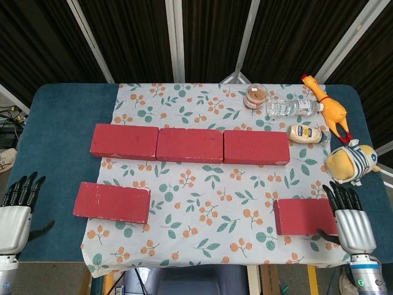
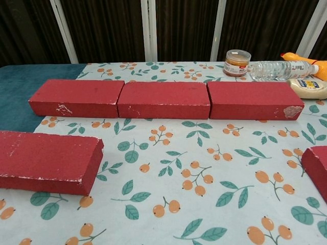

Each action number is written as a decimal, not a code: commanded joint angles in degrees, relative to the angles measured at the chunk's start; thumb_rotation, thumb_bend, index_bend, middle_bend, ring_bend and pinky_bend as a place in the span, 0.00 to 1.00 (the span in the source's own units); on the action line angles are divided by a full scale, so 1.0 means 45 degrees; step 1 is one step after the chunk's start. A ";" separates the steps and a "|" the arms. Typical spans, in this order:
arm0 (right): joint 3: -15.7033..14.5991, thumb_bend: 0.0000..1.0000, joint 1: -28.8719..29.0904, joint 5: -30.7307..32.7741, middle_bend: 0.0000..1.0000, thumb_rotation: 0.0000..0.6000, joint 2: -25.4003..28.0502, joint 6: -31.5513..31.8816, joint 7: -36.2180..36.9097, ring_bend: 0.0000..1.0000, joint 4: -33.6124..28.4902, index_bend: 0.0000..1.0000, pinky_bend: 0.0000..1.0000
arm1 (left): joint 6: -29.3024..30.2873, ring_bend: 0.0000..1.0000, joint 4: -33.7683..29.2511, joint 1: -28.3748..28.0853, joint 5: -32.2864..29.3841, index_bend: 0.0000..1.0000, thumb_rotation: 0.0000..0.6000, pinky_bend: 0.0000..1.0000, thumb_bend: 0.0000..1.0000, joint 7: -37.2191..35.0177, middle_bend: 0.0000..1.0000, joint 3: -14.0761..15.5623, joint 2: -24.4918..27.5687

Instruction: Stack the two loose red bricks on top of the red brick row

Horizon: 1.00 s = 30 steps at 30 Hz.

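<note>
Three red bricks form a row [image 1: 190, 145] [image 2: 164, 99] across the middle of the floral cloth. One loose red brick [image 1: 112, 202] [image 2: 47, 161] lies flat at the front left. The other loose red brick [image 1: 303, 216] [image 2: 317, 168] lies at the front right. My left hand [image 1: 16, 211] hovers open over the front left table corner, well left of its brick. My right hand [image 1: 350, 220] is open, fingers apart, just right of the right brick, its thumb near the brick's end. Neither hand shows in the chest view.
At the back right stand a small jar [image 1: 254, 96] [image 2: 237, 62], a lying water bottle [image 1: 292, 107] [image 2: 280, 70], a mayonnaise bottle [image 1: 307, 133], a rubber chicken [image 1: 328, 108] and a plush toy [image 1: 352, 163]. Floral cloth [image 1: 202, 190] covers the blue table [image 1: 58, 135].
</note>
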 commanded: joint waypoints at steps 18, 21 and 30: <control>0.0005 0.06 0.1573 0.2959 0.00 1.00 0.0536 -0.3661 -0.2534 0.00 -0.0430 0.00 0.00 | -0.0462 0.00 0.0010 -0.0198 -0.0306 0.00 1.00 0.11 0.01 0.0187 0.00 -0.0111 -0.0094; 0.0093 0.06 0.1850 0.3395 0.00 1.00 0.0410 -0.3993 -0.2993 0.00 -0.0407 0.00 0.00 | -0.0461 0.00 0.0029 -0.0202 -0.0327 0.00 1.00 0.11 0.01 0.0202 0.00 -0.0128 -0.0105; 0.0165 0.06 0.2380 0.4427 0.00 1.00 0.0056 -0.4552 -0.3809 0.00 -0.0146 0.00 0.00 | -0.0437 0.00 0.0060 -0.0213 -0.0400 0.00 1.00 0.11 0.01 0.0355 0.00 -0.0192 -0.0189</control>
